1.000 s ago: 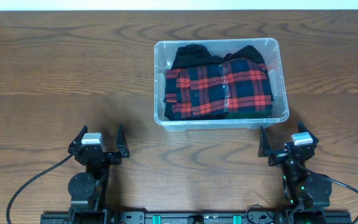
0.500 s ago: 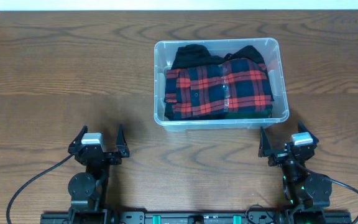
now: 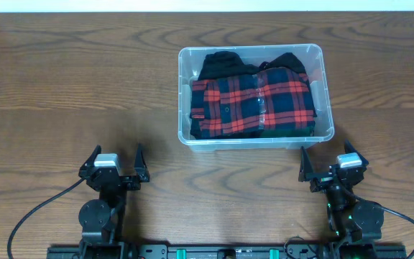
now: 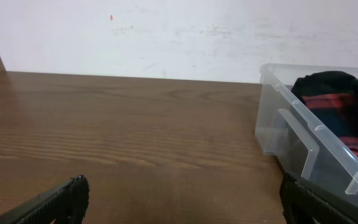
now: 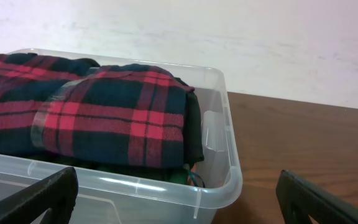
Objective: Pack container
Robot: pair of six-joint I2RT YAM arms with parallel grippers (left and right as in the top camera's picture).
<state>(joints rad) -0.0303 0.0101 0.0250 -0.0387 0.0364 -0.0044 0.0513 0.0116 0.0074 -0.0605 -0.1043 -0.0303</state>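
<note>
Container sits right of center on the counter, toward the far side, with a folded red plaid shirt inside. Left fingers and right fingers are both spread wide at the near edge, holding nothing.

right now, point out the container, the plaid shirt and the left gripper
container (image 3: 182,93), overhead view, left rim
plaid shirt (image 3: 264,104), overhead view, middle of folded cloth
left gripper (image 3: 116,152), overhead view, midway between its fingertips
</note>
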